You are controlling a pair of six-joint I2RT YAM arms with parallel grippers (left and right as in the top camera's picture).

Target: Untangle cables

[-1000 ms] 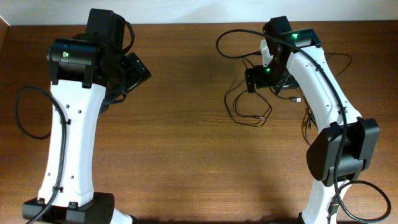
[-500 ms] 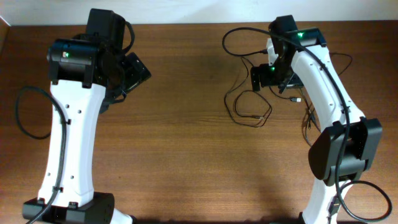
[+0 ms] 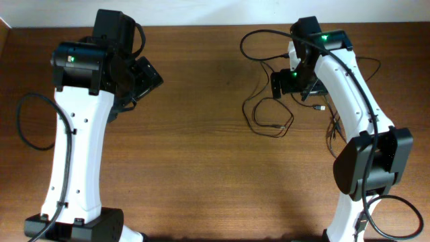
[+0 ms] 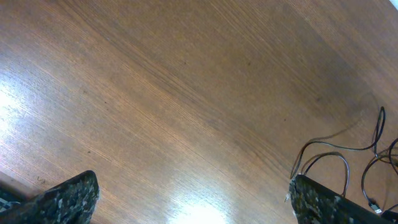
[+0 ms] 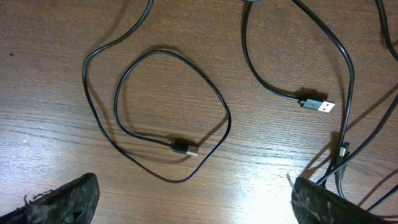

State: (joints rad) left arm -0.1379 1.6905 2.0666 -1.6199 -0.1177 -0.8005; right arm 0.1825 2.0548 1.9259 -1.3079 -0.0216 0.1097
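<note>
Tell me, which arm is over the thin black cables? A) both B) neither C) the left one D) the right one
D: the right gripper hangs directly above the cables; the left gripper is over bare wood, well aside from them.

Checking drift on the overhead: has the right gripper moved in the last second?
Yes. The right gripper shifted slightly rightward, toward the silver plug, which stayed put. All of that came in the first half second; none since.
</note>
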